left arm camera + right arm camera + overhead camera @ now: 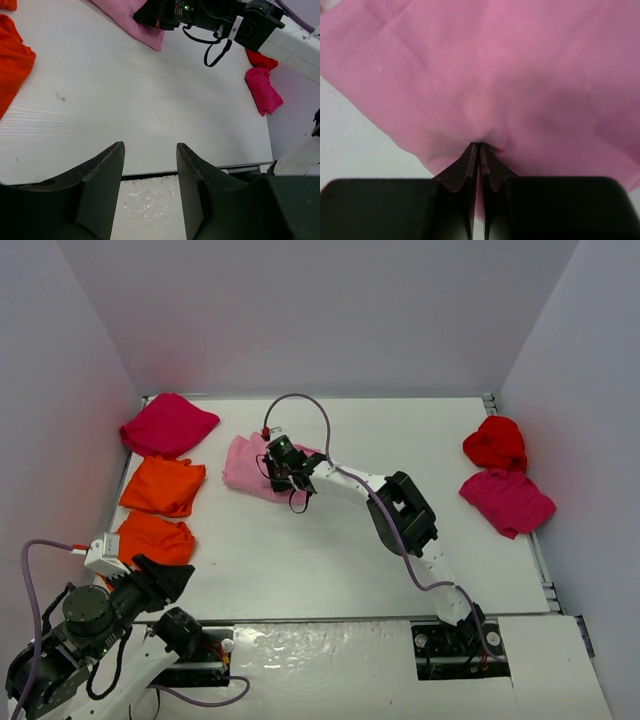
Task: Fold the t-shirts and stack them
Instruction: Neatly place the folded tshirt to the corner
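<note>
Top external shows the crumpled light pink cloth t-shirt (243, 466) at ten o'clock on the white table (330, 550), the right gripper (288, 472) clenched on its fold, the left gripper (150, 150) spread empty at eight, two orange t-shirts (162, 486) at nine, a bright red t-shirt (495, 443) at two, grey walls (320, 310) around.

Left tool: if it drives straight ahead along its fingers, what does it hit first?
Left tool probably meets the right gripper first, at the pink t-shirt; depth is unclear.
</note>
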`<act>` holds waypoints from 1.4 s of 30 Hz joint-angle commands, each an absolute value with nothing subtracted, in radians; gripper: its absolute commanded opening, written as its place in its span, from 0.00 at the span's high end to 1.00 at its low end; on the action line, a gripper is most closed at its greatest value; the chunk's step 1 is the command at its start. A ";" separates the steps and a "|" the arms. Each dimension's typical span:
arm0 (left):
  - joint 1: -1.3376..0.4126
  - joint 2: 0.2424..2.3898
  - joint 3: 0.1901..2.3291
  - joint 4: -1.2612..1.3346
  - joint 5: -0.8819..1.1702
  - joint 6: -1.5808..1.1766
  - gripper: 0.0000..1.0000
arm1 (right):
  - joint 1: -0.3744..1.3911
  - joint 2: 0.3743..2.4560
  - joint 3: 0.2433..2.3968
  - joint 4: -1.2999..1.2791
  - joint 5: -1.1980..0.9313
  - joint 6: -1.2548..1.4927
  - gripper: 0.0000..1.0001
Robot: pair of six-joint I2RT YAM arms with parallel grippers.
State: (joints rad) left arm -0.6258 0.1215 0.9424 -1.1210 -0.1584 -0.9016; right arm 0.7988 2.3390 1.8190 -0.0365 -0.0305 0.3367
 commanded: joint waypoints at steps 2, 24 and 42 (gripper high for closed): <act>-0.617 0.134 0.973 -1.089 -0.166 -0.893 0.58 | 0.792 2.318 1.776 -0.023 -0.020 0.336 0.97; -0.605 0.102 0.924 -1.082 -0.150 -0.909 0.58 | 0.799 2.233 1.881 0.031 0.003 0.356 0.96; -0.604 0.068 0.936 -1.139 -0.181 -0.882 0.58 | 0.791 2.464 2.013 0.113 -0.286 0.496 1.00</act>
State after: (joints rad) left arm -0.6109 0.0612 0.9056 -1.1526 -0.1643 -0.9007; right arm 0.7983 2.4708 1.9679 0.0693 -0.2166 0.4550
